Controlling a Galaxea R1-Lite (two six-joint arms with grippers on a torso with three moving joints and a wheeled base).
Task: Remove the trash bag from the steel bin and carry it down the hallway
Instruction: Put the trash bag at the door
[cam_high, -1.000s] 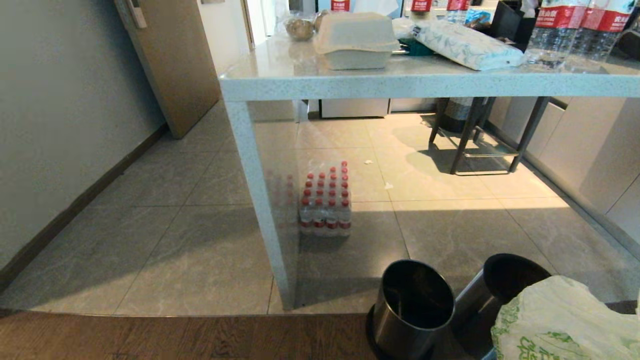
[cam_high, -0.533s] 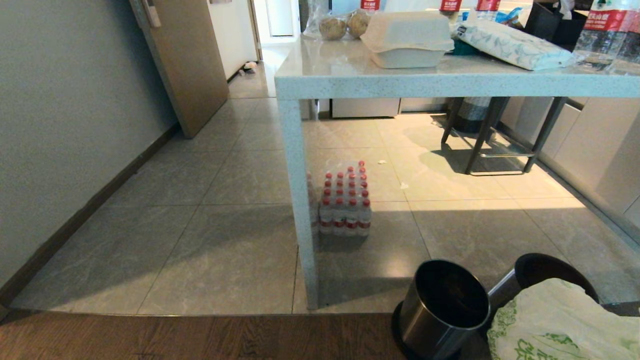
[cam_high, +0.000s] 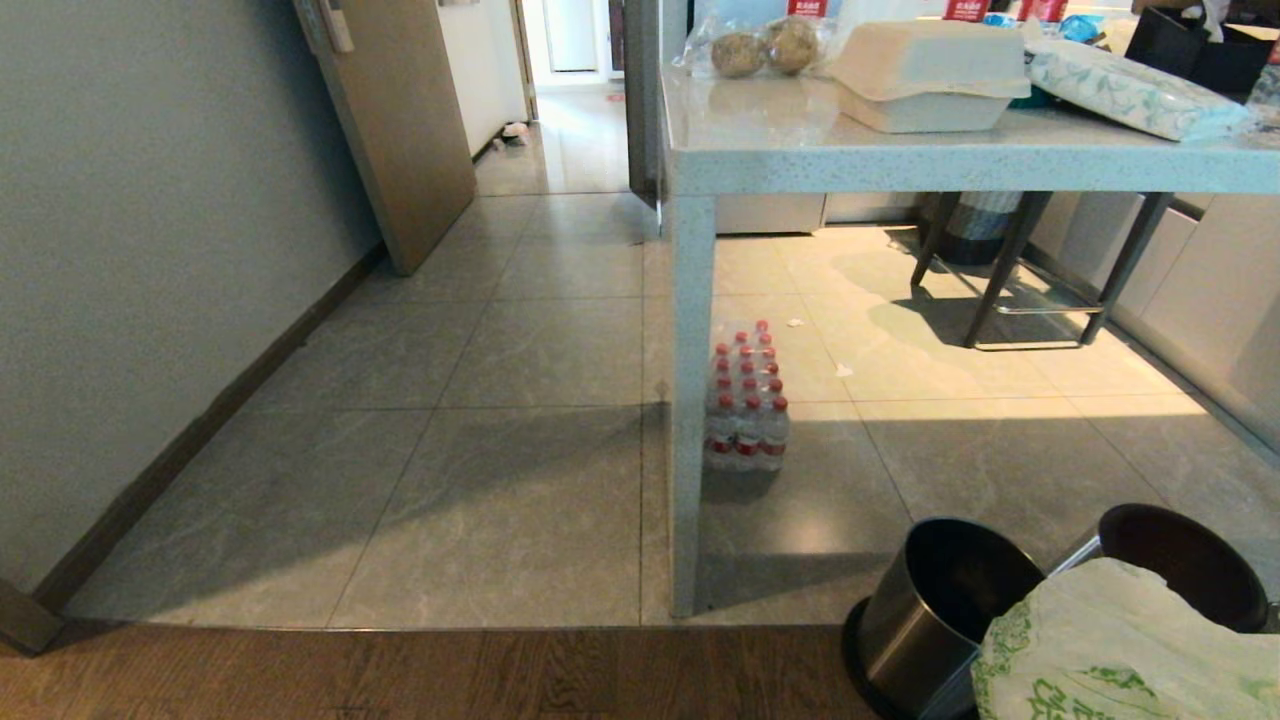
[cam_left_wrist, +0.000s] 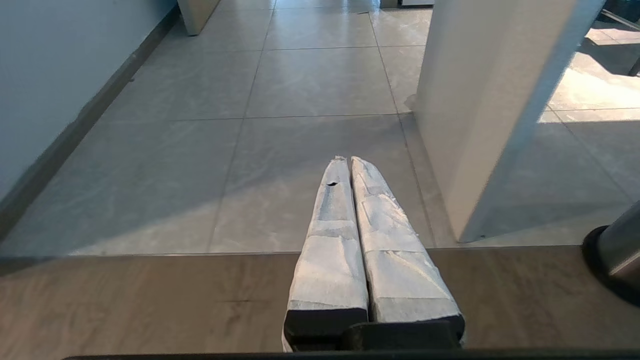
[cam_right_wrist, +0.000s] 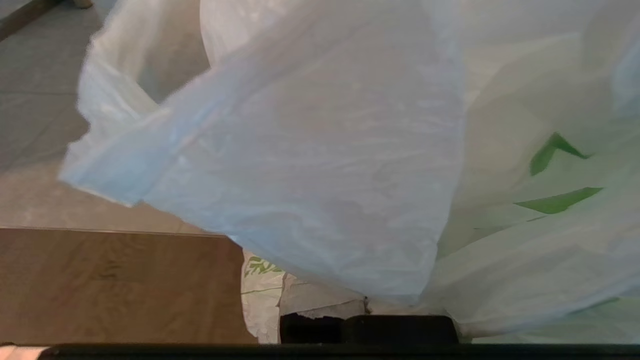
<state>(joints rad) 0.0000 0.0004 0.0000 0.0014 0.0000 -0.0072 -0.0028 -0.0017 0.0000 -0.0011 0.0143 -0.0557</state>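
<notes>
Beside the 2 steel bins (cam_high: 940, 600) at the robot's right, the trash bag (cam_high: 1110, 650) hangs pinched in the right gripper's (cam_right_wrist: 367, 320) fingers, already out, while the left gripper (cam_left_wrist: 347, 162), fingers pressed together, points toward the hallway (cam_high: 570, 150) ahead-left.

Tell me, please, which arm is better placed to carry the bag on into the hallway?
Right. The right gripper is shut on the trash bag, already out of the steel bin. The left gripper is shut and empty, pointing at the floor tiles.
</notes>
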